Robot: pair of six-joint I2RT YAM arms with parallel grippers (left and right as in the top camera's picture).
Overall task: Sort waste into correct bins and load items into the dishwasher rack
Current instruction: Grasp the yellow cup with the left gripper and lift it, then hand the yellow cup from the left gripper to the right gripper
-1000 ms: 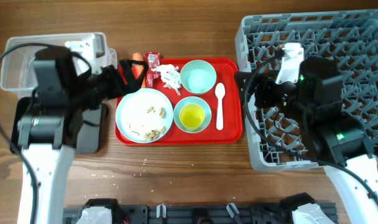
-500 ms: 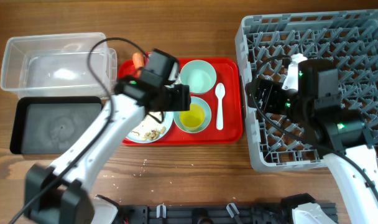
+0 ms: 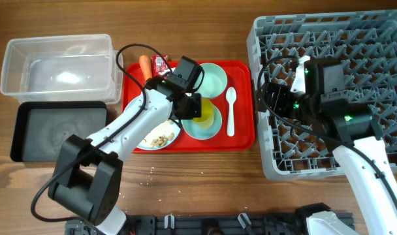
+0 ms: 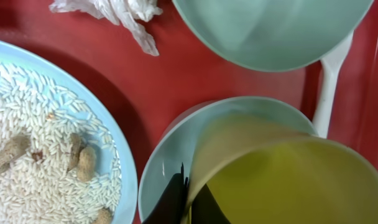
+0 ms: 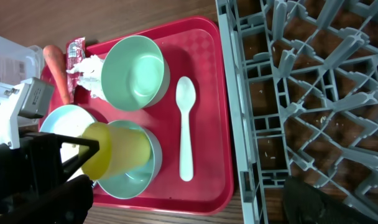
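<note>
The dishwasher rack (image 3: 335, 91) fills the right side of the wooden tabletop (image 3: 185, 189), its peg grid facing up. The right hand (image 3: 271, 96) hangs over the rack's left edge. Its fingers are apart.

At the far left, the clear tub (image 3: 58, 65) sits behind the black tub (image 3: 58, 130), the two touching along their long sides. Between the tubs and the rack lies the red tray (image 3: 241, 134), which carries the dishes.

On the tray's left part is the white plate (image 4: 64, 106), half hidden under the left arm in the overhead view. The pale green bowl (image 3: 211, 78) stands upright at the tray's back. In front of it sits the pale blue bowl (image 3: 202, 132). The yellow cup (image 3: 204, 116) is tipped on its side inside the blue bowl. The left hand (image 4: 189, 198) is clamped on the yellow cup's rim, one finger inside and one outside.

The white spoon (image 3: 230, 111) lies on the tray to the right of the bowls, its bowl end toward the back.

The carrot (image 3: 144, 64) lies at the tray's back left edge, with the red wrapper (image 3: 160, 62) just beside it. The crumpled tissue (image 4: 114, 11) rests on the tray between the plate and the green bowl. Peanuts and white rice lie on the plate.
</note>
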